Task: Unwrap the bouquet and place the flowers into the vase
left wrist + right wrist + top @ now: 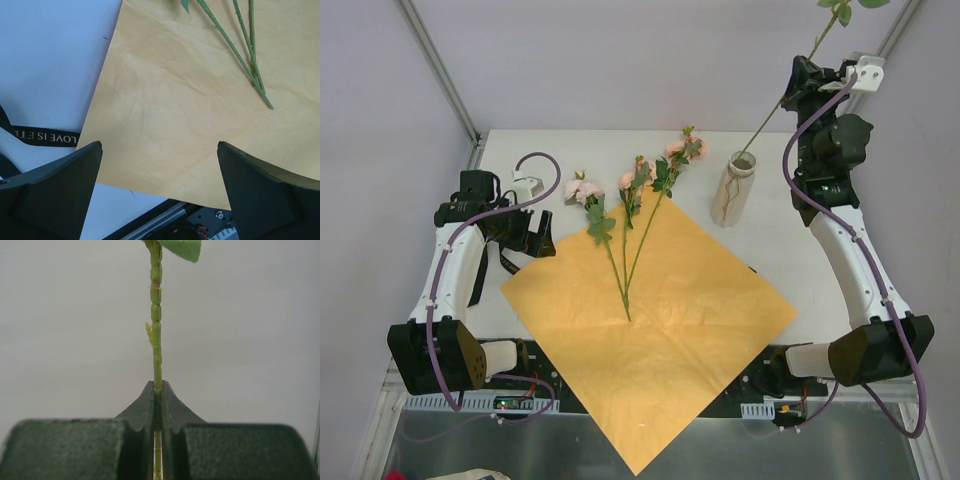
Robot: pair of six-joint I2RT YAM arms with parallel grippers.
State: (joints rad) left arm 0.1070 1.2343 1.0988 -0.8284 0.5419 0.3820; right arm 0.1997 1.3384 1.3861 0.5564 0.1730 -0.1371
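White table (800, 250) between pale walls. My right gripper (157, 390), pinched shut on one rose stem (156, 330), slants it into the vase (737, 188). Three flowers (625, 250) lie on orange paper (660, 340). My left gripper (160, 145) gapes empty above the paper's edge.

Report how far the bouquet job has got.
Done: the orange paper sheet lies spread flat, and the black printed ribbon is off, beside it. In hand: the right gripper is shut on one thin green rose stem, its lower end at the mouth of the pale bottle-shaped vase. Left: three peach-pink roses lie on the paper; the left gripper hangs open and empty.
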